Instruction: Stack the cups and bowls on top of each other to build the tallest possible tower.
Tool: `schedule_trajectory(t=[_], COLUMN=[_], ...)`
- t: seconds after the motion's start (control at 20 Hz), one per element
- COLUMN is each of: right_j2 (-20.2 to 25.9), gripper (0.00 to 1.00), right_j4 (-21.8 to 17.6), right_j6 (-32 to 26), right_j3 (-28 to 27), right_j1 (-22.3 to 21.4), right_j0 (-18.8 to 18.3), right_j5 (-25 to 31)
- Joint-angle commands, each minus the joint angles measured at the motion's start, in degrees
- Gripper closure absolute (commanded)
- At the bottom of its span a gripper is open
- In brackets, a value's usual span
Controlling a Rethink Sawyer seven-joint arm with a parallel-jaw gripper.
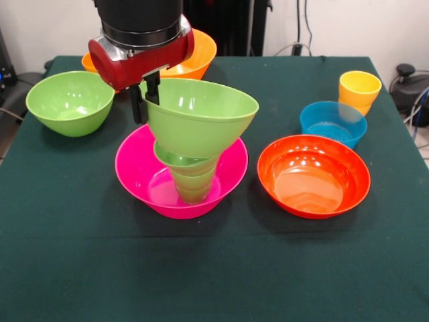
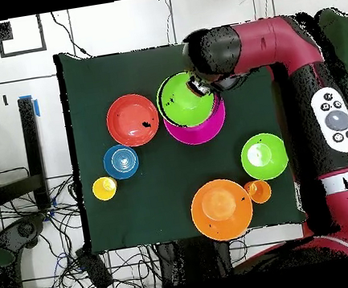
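Between fingers (image 1: 149, 94): green bowl (image 1: 201, 115) rim.

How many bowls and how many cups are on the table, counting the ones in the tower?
Bowls: 6 - pink bowl, left light green bowl, top light green bowl, orange bowl, red-orange bowl, blue bowl
Cups: 3 - green cup, yellow cup, orange cup
Total: 9
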Motion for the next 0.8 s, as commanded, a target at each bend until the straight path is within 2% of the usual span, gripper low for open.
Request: schedule_trajectory(t=[0.05,0.8], right_j2=[-2.8,-3.8], gripper=[1.00,1.00], right_j4=[-5.3,-6.1], right_j6=[-14.1,-13.6], right_j3=[-0.4,-0.3], right_j1=[1.8,1.2], right_j0=[1.9,1.8], right_j5=[4.8,6.1])
